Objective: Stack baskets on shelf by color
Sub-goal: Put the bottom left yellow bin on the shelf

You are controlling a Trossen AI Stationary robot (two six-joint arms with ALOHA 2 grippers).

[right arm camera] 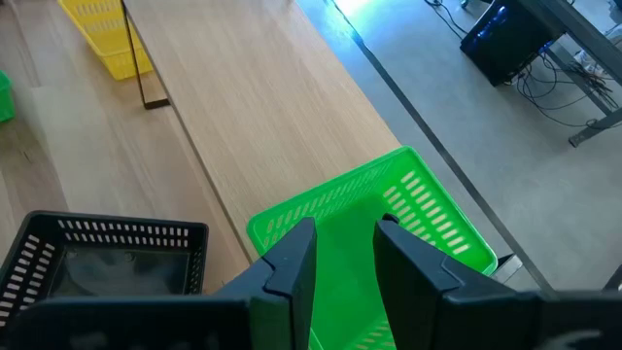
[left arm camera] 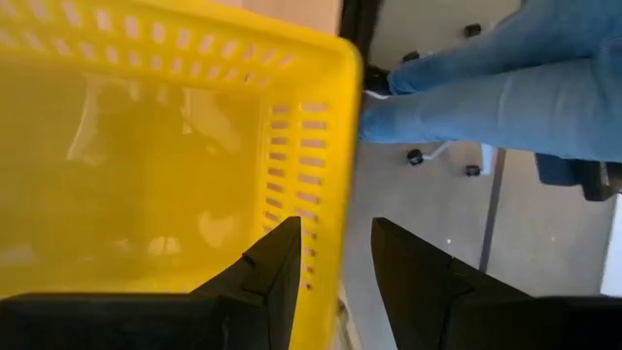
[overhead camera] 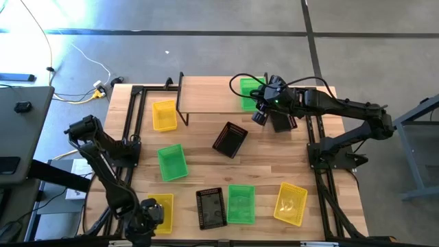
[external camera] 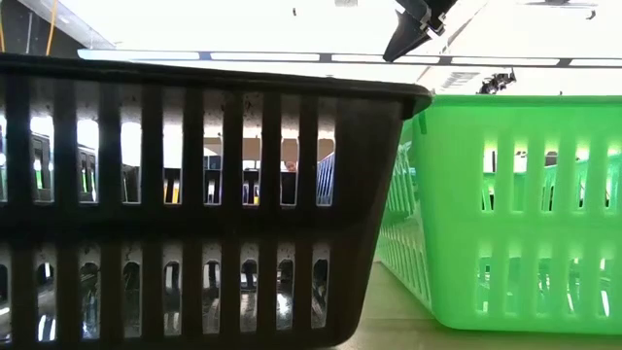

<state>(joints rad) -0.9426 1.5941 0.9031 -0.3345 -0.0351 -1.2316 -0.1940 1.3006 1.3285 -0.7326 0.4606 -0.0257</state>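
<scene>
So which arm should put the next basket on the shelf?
Probably the right: its claw hovers over a green basket on the shelf. The left claw straddles a yellow basket wall at the table's near edge.

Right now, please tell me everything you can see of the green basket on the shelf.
The green basket is a small rectangular tub of bright plastic with slotted, mesh-like walls and an open top, seemingly empty. It sits upright at the right end of the shelf, a light wood plank on thin black legs. The right gripper is above it. A black basket stands beside it.
</scene>
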